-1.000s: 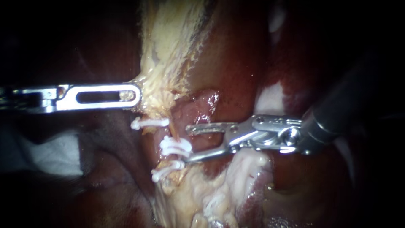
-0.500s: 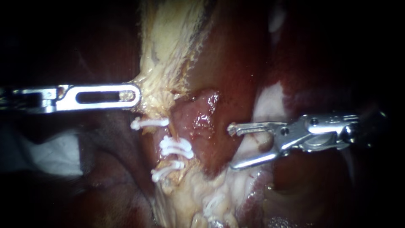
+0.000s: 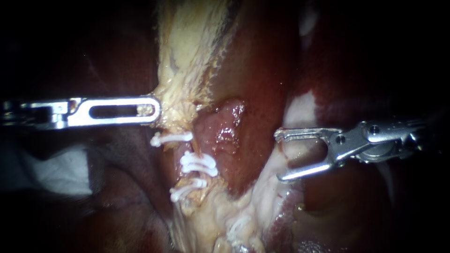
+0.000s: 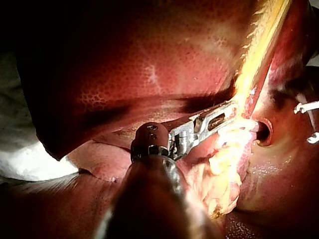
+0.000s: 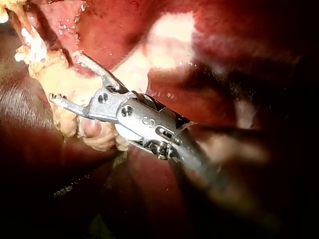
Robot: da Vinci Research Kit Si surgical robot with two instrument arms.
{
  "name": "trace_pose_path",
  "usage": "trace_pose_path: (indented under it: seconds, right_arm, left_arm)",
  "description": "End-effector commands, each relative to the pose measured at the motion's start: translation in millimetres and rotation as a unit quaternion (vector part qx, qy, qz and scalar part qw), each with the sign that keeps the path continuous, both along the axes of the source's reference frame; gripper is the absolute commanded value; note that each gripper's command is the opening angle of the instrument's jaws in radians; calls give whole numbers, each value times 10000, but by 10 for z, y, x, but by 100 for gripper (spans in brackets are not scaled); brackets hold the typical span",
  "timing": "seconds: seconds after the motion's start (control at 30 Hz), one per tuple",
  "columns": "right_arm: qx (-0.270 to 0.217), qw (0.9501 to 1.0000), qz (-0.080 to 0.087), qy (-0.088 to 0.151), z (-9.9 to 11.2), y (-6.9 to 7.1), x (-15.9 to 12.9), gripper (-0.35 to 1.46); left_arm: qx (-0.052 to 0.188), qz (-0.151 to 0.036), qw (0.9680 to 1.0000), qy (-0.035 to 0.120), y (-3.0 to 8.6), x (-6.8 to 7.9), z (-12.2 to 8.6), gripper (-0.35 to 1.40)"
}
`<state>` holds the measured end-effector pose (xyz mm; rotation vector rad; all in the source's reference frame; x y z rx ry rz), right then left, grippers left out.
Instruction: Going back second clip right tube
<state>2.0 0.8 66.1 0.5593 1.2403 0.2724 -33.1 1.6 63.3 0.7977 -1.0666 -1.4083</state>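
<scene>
Several white clips sit one above the other on the pale tube tissue in the endoscope view: the upper clip [image 3: 171, 138], the middle pair [image 3: 198, 163] and the lower clip [image 3: 187, 189]. My left instrument [image 3: 157, 110] comes in level from the left, its slotted jaws shut on the yellowish tissue strand [image 3: 180, 105] just above the clips. The left wrist view shows the same hold [image 4: 232, 107]. My right instrument [image 3: 279, 157] lies well to the right of the clips, jaws wide open and empty over pale tissue. In the right wrist view its open jaws [image 5: 65, 75] hold nothing.
Dark red liver [image 3: 253, 61] surrounds the field. A reddish lump of tissue [image 3: 220, 136] lies between the clips and my right instrument. White gauze [image 3: 61, 171] lies at the lower left, under the left shaft. Pale fatty tissue [image 3: 234, 215] spreads below the clips.
My right instrument has drawn back to the right, away from the clips, with its jaws still open. The left instrument keeps its hold on the yellowish strand.
</scene>
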Motion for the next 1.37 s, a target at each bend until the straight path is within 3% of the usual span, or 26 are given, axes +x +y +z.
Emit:
trace_pose_path:
  seconds: [0.03,0.33,0.63,1.37]
  right_arm:
    - [2,10000,-2,0,0,0,1,60]
    - [2,10000,-2,0,-1,-1,1,60]
    - [2,10000,-2,0,-1,-1,1,60]
    - [4,10000,-4,2,-4,-3,1,60]
  left_arm:
    - [-10,21,10000,-4,-2,-3,3,-35]
    - [-70,117,9999,16,-9,-33,30,-35]
    - [-65,171,9998,46,-10,-51,54,-35]
    - [-40,194,9998,57,-6,-51,65,-35]
